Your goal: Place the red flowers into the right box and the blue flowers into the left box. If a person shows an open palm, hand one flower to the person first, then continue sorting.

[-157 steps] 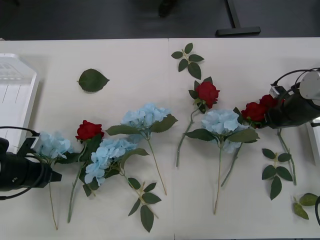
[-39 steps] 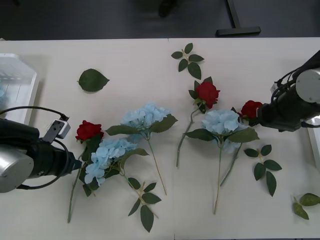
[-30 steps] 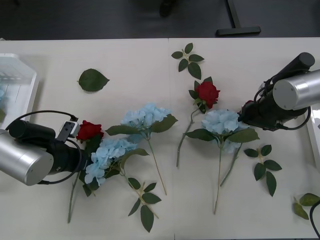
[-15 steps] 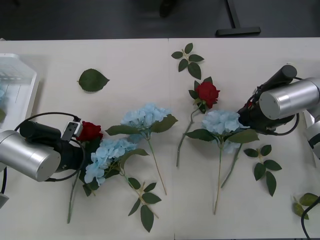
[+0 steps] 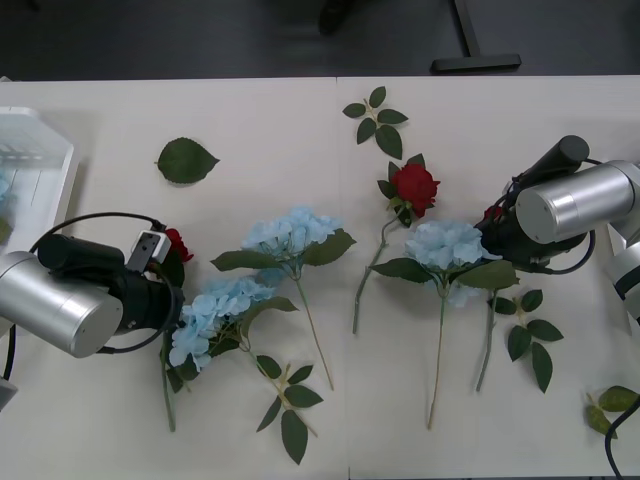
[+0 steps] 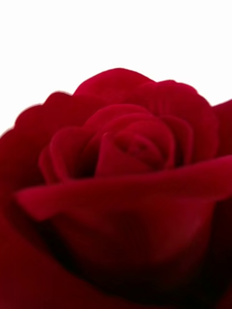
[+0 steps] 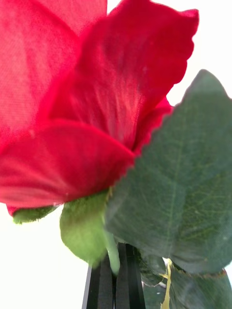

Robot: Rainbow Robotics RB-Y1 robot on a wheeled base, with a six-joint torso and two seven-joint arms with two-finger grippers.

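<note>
White table: left gripper, fingers pressed together on a red rose's stem, lies far from the right box across the table; right gripper holds a red rose.

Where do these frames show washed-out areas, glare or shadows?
Right wrist view: blown-out white behind the right gripper's velvety red rose. Left wrist view: same white behind the left gripper's red rose and dark green leaf. Front view: even light on the cream table, highlights on the silver arms.
</note>
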